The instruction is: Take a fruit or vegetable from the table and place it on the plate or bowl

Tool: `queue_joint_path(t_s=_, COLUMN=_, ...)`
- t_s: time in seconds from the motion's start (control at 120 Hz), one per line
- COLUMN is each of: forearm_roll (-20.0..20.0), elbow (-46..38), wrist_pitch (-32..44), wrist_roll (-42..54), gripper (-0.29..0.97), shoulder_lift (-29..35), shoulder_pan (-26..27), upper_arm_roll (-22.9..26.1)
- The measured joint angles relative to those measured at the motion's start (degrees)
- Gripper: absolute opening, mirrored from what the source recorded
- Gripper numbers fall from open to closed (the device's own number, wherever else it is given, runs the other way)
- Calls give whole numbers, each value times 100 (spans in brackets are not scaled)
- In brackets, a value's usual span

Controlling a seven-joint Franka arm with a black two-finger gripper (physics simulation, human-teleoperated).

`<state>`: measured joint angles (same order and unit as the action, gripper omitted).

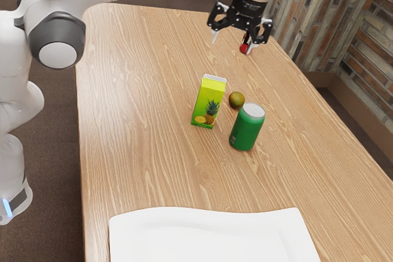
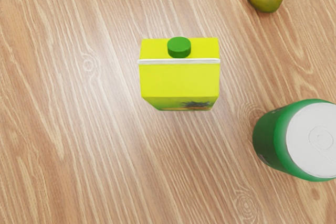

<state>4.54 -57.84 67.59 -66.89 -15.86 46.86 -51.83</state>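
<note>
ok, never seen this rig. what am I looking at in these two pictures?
It is a simulated white robot arm at a wooden table. The exterior view comes from a camera beside the arm. The wrist view looks down from a camera on the arm's hand. The black end effector hangs open above the table's far end and holds nothing. On the table stand a yellow carton with a pineapple picture and a green can. A small greenish fruit lies between them, a little further back. A white plate lies at the near edge.
</note>
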Motion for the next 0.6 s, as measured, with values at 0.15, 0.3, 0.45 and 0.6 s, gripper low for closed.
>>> queue_joint_path(t_s=0.15, forearm_roll=-71, elbow=-192, wrist_pitch=-75, wrist_roll=-15, gripper=68, shoulder_lift=-34, shoulder_pan=-16, upper_arm_roll=7)
queue_joint_path(t_s=0.3, forearm_roll=23, elbow=-323, wrist_pitch=-276, wrist_roll=-24, gripper=68, shoulder_lift=-2, shoulder_pan=-173, upper_arm_roll=-64)
queue_joint_path(t_s=0.45, forearm_roll=150, elbow=-326, wrist_pitch=-406, wrist_roll=-65, gripper=68, shoulder_lift=-25, shoulder_pan=-338, upper_arm_roll=-74)
queue_joint_path(t_s=0.6, forearm_roll=513, elbow=-333, wrist_pitch=-391, wrist_roll=-225, gripper=68, shoulder_lift=-177, shoulder_pan=-644, upper_arm_roll=-46)
